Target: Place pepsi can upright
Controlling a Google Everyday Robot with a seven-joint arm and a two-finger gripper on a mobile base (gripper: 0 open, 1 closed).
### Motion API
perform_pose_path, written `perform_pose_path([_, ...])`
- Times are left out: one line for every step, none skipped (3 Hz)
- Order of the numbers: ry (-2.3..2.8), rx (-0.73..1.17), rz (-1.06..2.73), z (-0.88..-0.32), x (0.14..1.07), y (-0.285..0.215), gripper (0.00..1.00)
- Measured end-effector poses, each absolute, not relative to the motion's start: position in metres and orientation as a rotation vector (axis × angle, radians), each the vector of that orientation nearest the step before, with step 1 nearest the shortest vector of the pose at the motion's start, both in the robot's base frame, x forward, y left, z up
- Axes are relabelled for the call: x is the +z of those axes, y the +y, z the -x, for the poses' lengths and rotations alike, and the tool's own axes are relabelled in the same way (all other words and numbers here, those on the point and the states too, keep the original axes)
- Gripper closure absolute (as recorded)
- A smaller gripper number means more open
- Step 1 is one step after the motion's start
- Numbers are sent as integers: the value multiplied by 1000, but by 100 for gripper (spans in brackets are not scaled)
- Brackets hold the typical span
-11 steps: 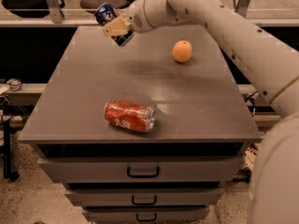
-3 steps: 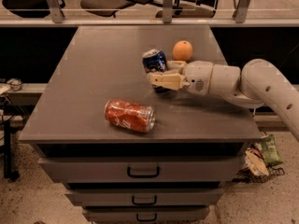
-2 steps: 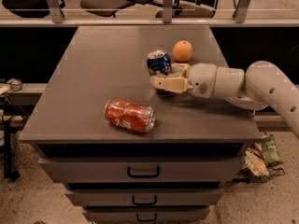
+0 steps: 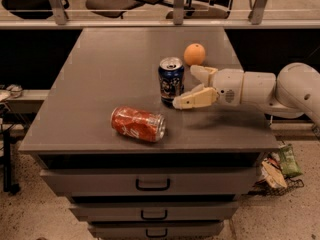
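The pepsi can (image 4: 171, 80), dark blue with a silver top, stands upright on the grey table top (image 4: 110, 74), right of its middle. My gripper (image 4: 187, 86) reaches in from the right, just to the right of the can. Its fingers (image 4: 192, 100) are spread open, one near the can's base and one behind, and they hold nothing. The can stands free of them.
A red-orange soda can (image 4: 138, 124) lies on its side near the table's front edge. An orange (image 4: 194, 54) sits just behind the gripper. Drawers (image 4: 152, 184) are below the table top. A glass railing runs behind the table. Litter lies on the floor at the right.
The gripper brought the pepsi can down from the far left onto the table, set it upright, then opened and drew back slightly to the right.
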State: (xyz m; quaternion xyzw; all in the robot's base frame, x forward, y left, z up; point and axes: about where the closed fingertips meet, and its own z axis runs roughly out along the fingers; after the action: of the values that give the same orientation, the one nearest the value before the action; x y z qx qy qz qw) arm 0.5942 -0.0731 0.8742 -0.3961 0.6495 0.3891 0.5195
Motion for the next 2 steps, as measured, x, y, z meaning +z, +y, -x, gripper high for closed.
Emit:
perform_pose_path([1605,866,977,-583,890,-100,0])
perform_pose_path([1623,776,987,-573,918,-137,0])
